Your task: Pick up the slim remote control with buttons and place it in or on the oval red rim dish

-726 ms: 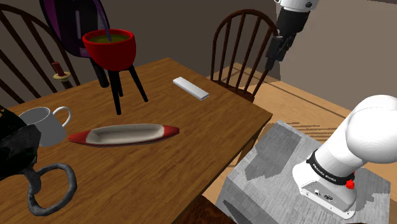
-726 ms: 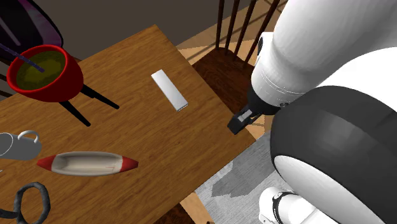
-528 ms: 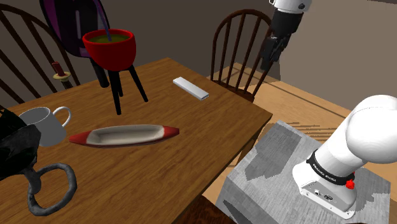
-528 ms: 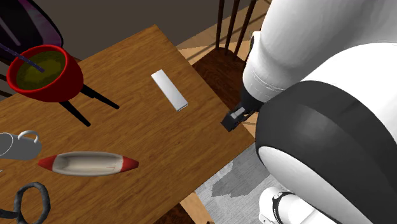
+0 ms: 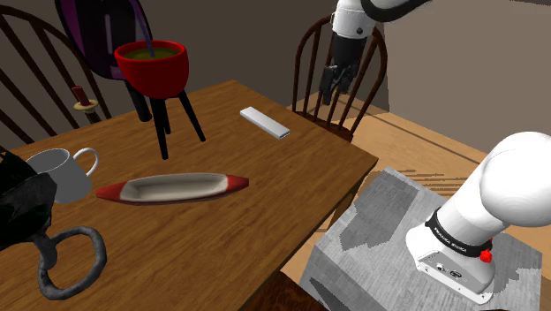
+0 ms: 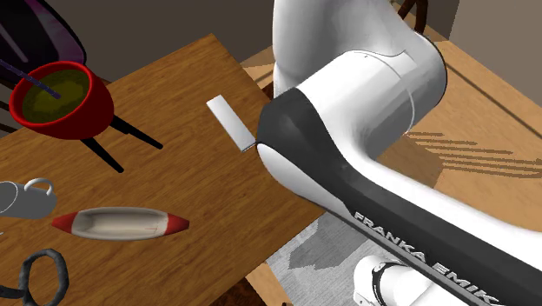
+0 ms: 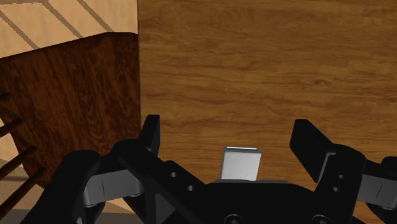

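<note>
Shoulder view images show the remote [image 5: 265,123] as a slim pale grey bar that is laid flat on the wooden tabletop [image 5: 265,203], near the far edge on this view's right. No buttons can be made out on it. The dish [image 5: 172,187], long and oval with red ends and a pale inside, is placed well apart from the remote, closer to the middle of the tabletop and toward the view's lower left; nothing is seen inside it. The tool [image 5: 334,81] is held in the air beyond the far right edge of the tabletop, in front of the back of a dark wooden chair, higher than the remote and to its right. In the second exterior view the remote [image 6: 231,123] is seen just beside the big white and dark arm [image 6: 347,113], and the dish [image 6: 119,222] is found at the lower left. In the wrist view the two fingers of the tool [image 7: 230,137] are spread wide apart and nothing is gripped by them; one end of the remote [image 7: 241,164] is seen between them without being touched, and the chair seat [image 7: 70,95] is seen beside the tabletop edge. A red bowl on black legs [image 5: 152,66] and a white mug [image 5: 62,172] are also placed on the tabletop.
</note>
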`<state>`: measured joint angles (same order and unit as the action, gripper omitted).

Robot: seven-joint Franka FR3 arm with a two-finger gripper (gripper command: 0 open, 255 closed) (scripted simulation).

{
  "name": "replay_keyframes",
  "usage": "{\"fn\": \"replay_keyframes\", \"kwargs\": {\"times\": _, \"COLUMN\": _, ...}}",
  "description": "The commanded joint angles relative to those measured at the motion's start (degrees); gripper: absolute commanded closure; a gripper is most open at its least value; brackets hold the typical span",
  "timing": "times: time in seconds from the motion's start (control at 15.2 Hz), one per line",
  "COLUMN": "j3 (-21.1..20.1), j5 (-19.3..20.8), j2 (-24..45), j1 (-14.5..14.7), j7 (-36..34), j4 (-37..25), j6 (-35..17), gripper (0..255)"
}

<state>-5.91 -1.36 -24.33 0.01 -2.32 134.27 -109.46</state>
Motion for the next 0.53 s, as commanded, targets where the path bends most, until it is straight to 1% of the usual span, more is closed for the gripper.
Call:
{"fn": "replay_keyframes", "kwargs": {"times": 0.0, "j3": -0.7, "j5": 0.1, "j2": 4.8, "j1": 0.0, "j7": -1.0, "j4": -2.5, "j6": -2.3, "gripper": 0}}
{"fn": "replay_keyframes", "kwargs": {"times": 0.46, "j3": -2.4, "j5": 1.7, "j2": 20.8, "j1": 0.2, "j7": -4.4, "j4": -12.6, "j6": -8.0, "gripper": 0}}
